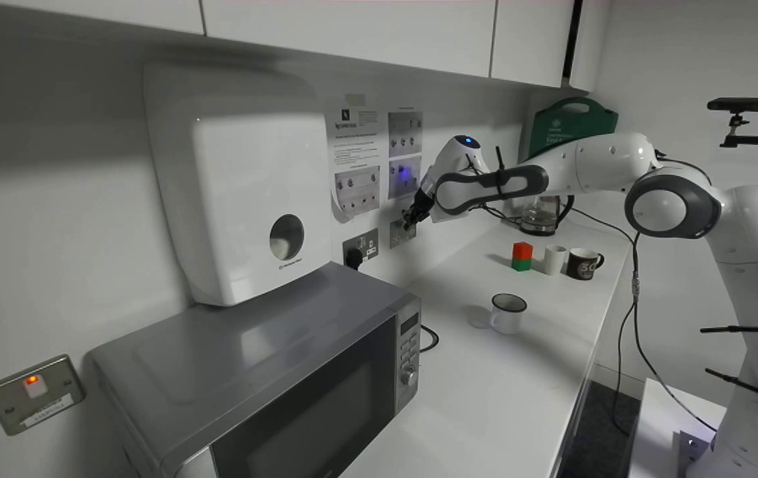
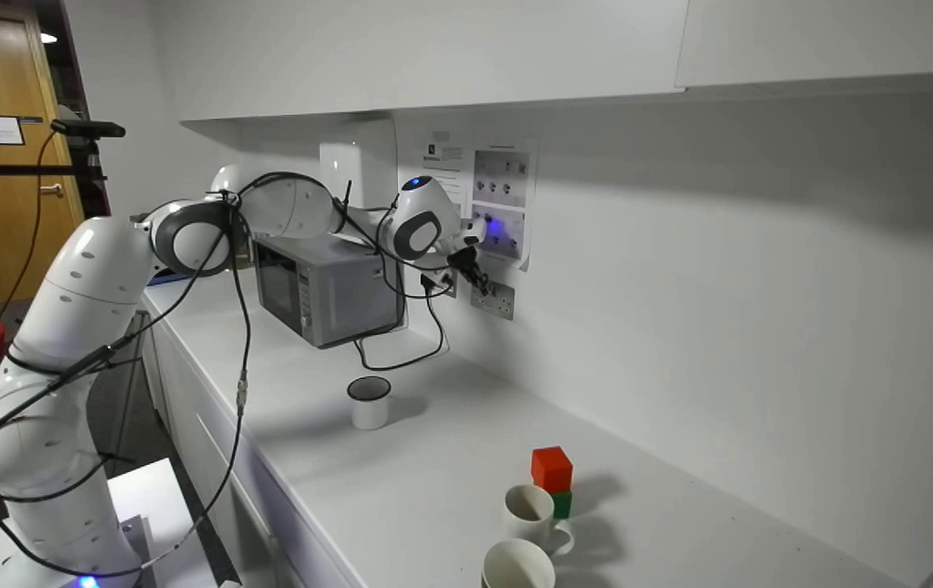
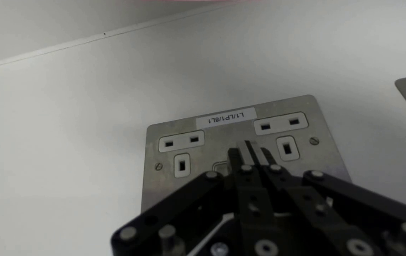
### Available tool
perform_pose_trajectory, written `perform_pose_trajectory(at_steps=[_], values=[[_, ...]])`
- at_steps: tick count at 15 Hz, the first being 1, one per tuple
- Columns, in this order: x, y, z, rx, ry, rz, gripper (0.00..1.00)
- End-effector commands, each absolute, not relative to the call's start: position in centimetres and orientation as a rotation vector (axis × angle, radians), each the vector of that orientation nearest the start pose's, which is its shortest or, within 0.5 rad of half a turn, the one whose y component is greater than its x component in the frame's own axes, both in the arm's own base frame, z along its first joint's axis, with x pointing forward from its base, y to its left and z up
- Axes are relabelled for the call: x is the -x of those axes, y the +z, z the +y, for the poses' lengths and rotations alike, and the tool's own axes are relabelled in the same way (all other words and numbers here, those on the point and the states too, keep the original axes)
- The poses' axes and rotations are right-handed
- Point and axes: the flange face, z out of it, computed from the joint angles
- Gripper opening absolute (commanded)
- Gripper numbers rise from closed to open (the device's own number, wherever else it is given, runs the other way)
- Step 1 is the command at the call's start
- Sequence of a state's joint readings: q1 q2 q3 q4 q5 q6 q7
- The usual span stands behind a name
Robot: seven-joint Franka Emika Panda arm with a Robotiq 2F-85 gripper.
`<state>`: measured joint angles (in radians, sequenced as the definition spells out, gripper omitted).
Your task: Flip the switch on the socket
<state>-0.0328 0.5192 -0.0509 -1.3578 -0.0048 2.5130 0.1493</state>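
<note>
Double socket: metal faceplate on the wall above the tabletop; its label strip reads upside down in the wrist view.
Tool: fingers together, pads side by side; tips in front of the faceplate, between the two sets of pin slots — touching or not, cannot tell.
Switch: on the faceplate, just left of the fingertips in the wrist view; upper part shows, the rest hidden behind the tool.
Robot arm: reaches across the tabletop to the wall in both exterior views.
Neighbouring socket: just beside the first, black plug in it.
Wall papers: printed sheets above the sockets.
Microwave: on the tabletop, below a paper towel dispenser.
Mugs: dark-rimmed mug upright, well apart; white mug and black mug close together.
Blocks: red block on green block — near the white mug.
</note>
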Motion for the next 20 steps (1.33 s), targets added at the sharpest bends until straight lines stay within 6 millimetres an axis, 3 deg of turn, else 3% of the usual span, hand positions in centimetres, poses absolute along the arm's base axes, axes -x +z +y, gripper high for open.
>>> perform_pose_trajectory(at_steps=[1, 8, 20], values=[[-75.7, 50.6, -6.0, 2.98, -1.008, 0.294, 0.0], [-76.1, 51.4, -6.0, 2.963, -1.04, 0.291, 0.0], [-76.7, 50.7, -6.2, 2.961, -1.026, 0.29, 0.0]])
